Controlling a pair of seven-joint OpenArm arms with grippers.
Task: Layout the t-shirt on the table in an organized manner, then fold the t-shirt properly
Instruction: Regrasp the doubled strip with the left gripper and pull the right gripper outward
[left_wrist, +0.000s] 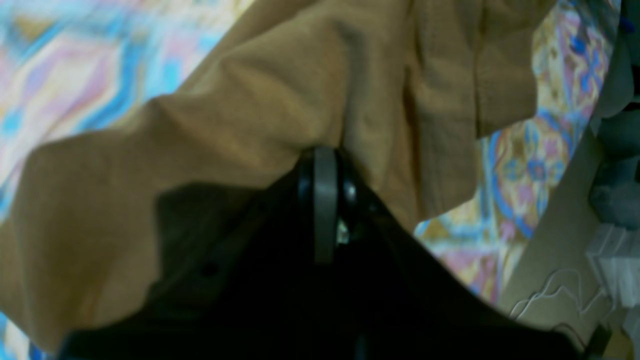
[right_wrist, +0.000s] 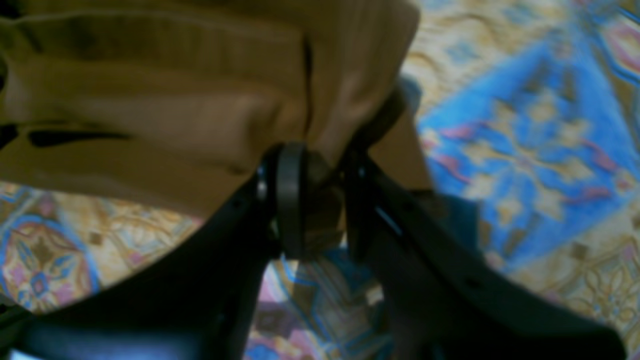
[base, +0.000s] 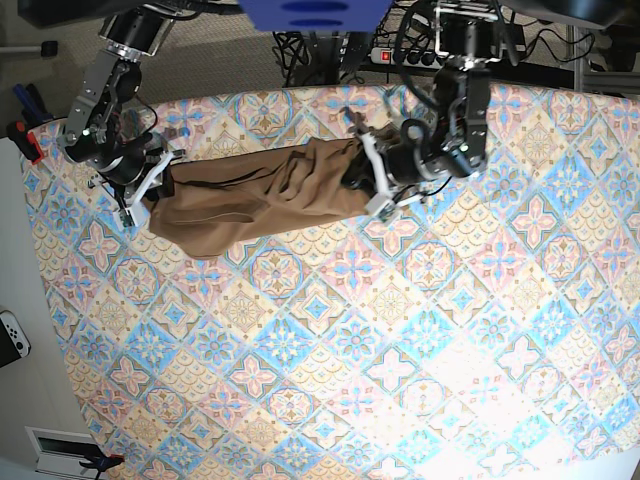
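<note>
The tan-brown t-shirt (base: 260, 195) hangs bunched and stretched sideways between my two grippers, over the far part of the patterned table (base: 350, 350). My left gripper (base: 368, 180) is on the right of the base view and holds the shirt's right end. In the left wrist view its fingers (left_wrist: 326, 165) are pressed together on a fold of the t-shirt (left_wrist: 280, 100). My right gripper (base: 155, 190) is at the other end. In the right wrist view the t-shirt (right_wrist: 175, 100) is at the fingers of the right gripper (right_wrist: 320, 165), which is still partly open.
The table's far edge runs just behind both arms, with cables and a power strip (base: 400, 52) beyond it. A white controller (base: 12, 338) and a red-handled tool (base: 28, 135) lie off the table's left side.
</note>
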